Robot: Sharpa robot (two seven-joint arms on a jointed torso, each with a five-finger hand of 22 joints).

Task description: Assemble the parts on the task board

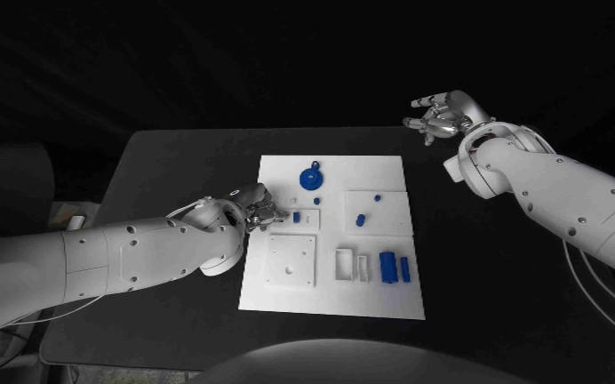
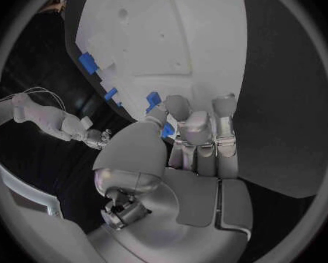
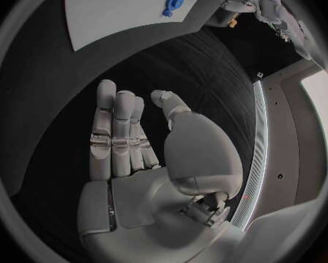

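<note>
Task board (image 1: 336, 224) sits mid-table, blue parts (image 1: 312, 178) scattered on it. Left hand (image 1: 257, 206) at the board's left edge has its fingertips beside a small blue part (image 2: 167, 131). Right hand (image 1: 443, 115) released, well clear.

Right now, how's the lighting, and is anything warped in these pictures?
Head view: dark surroundings, but the white task board stands out and looks straight-edged. Left wrist view: fisheye bends the board's edges above the left hand. Right wrist view: the right hand is evenly lit against the black curtain.
</note>
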